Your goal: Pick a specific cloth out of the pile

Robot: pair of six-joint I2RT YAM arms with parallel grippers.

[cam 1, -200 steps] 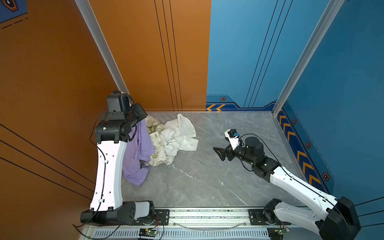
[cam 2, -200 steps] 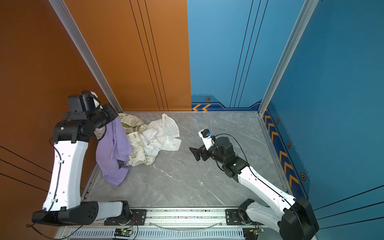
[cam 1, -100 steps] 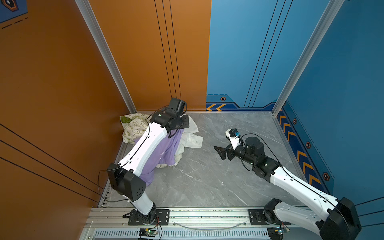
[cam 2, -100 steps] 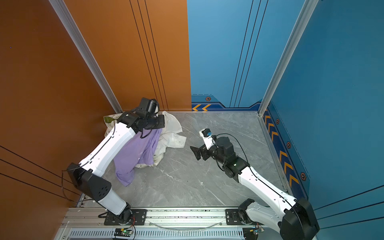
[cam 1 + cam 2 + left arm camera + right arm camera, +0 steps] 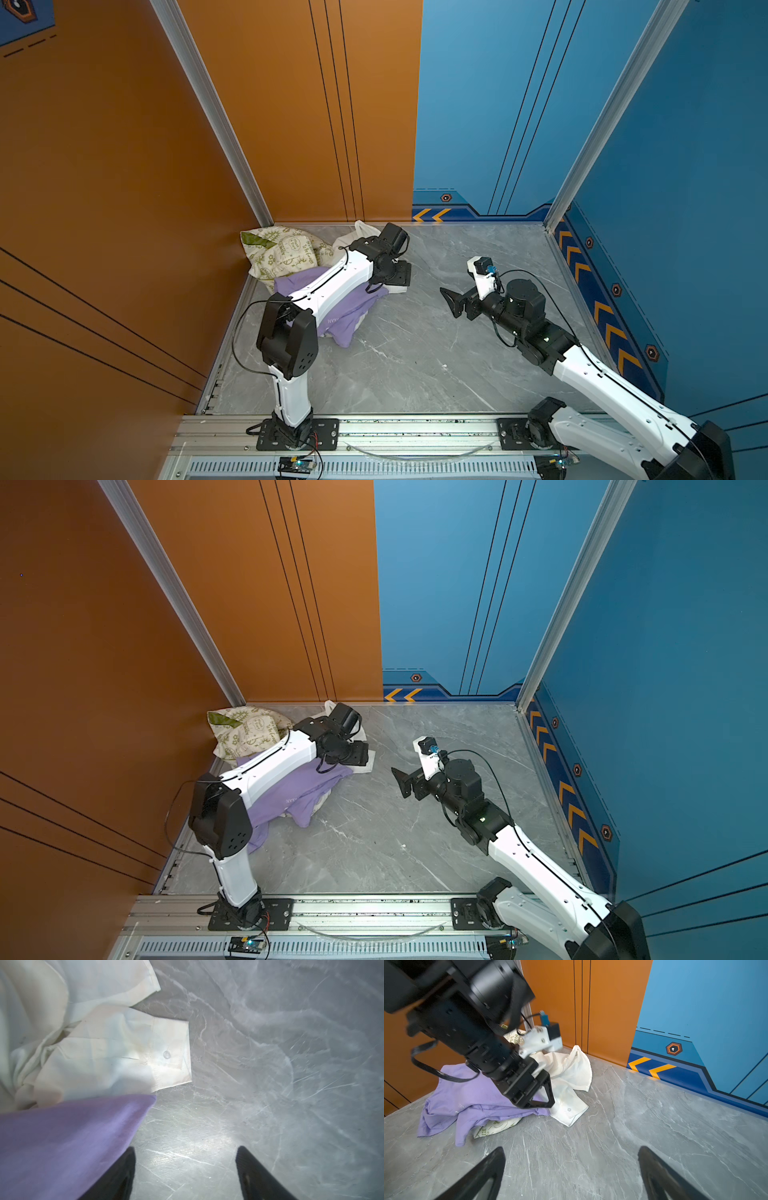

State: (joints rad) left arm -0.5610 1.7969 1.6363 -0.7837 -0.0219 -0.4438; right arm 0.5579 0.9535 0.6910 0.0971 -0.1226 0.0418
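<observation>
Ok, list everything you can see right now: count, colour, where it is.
Table: one, grey marble, fills the floor of the cell.
Printed cloth: one, cream with green print, back left corner.
White shirt: one, white, right of the printed cloth, cuff flat on the table.
Purple cloth: one, lavender, left side, lying over part of the printed cloth.
Orange walls: two, left and back.
Blue walls: two, back and right.
Rail: one, silver, front edge.
Left pincer: one, black, open, low at the purple cloth's edge.
Right pincer: one, black, open, empty, above bare table.
</observation>
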